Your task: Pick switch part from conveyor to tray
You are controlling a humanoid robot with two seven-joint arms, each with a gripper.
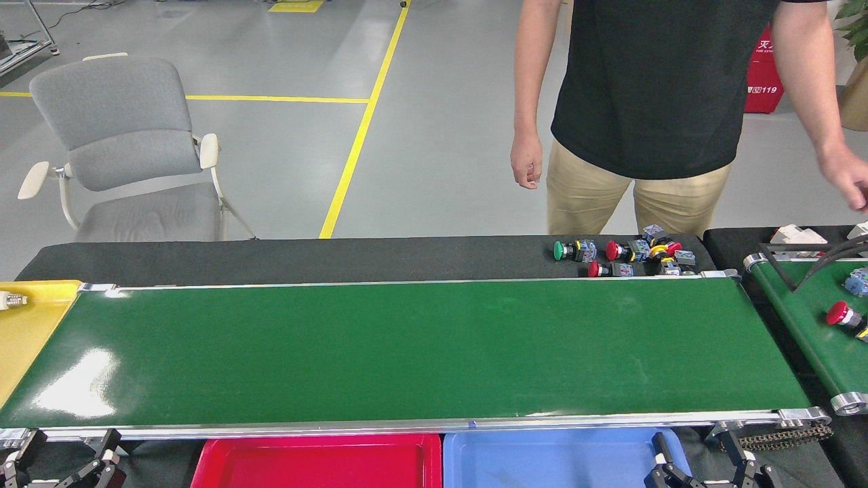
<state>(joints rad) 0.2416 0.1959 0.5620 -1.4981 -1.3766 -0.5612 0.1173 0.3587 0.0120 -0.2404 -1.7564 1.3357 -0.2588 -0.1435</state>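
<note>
At bottom edge: left end effector (57,468), right end effector (708,468) cropped | grip state unclear

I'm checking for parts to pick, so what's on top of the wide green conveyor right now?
Nothing shows on the conveyor. Switch parts lie behind it on the black table; another red switch sits on the narrower belt.

My 2 grippers, left gripper (57,468) and right gripper (708,464), show black metal fingers with bare silver screws at the joints.
</note>
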